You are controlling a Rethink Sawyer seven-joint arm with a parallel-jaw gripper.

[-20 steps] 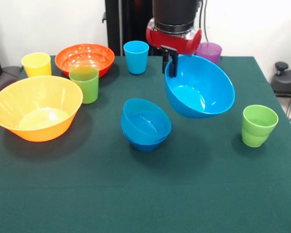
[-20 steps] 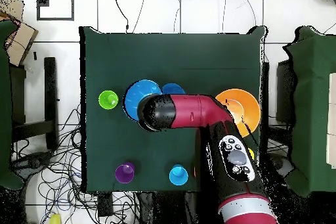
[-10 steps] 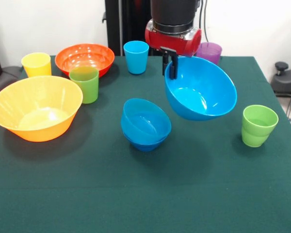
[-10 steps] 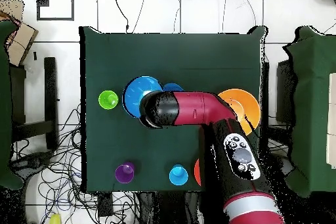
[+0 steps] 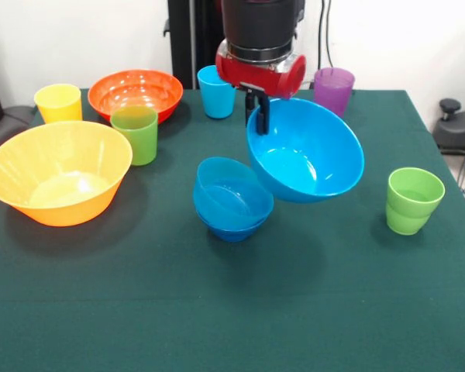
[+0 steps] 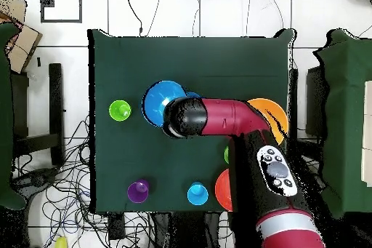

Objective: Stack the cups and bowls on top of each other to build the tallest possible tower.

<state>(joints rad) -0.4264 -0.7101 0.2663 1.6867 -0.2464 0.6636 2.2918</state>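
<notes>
1. The gripper [image 5: 256, 111] is clamped on the rim of the big light blue bowl [image 5: 306, 151], one finger inside the wall and one outside. The bowl hangs tilted in the air, its open side turned toward the camera.

2. Over the last second the held bowl has travelled sideways toward the pair of nested blue bowls [image 5: 232, 198], which serves here as the landmark. It was just to that pair's right a second ago; now its lower edge overlaps the pair's right rim in the front view. The overhead view agrees: the bowl [image 6: 160, 102] sits just beside the dark blue one [image 6: 192, 97] peeking out from under the arm.

3. This probably means the carry is nearly over and the blue pair is the chosen tower base. The bowl is wider than the pair, so seated upright it may perch on the rim, not nest, and it needs levelling first.

4. The held bowl is glossy, smooth and flared, with a small flat floor, and seems empty.

5. Left of the pair stand the yellow-orange bowl [image 5: 58, 172] and a green cup [image 5: 135, 133]; behind them the orange-red bowl [image 5: 135, 93]. All are untouched and not yet stacked.
</notes>
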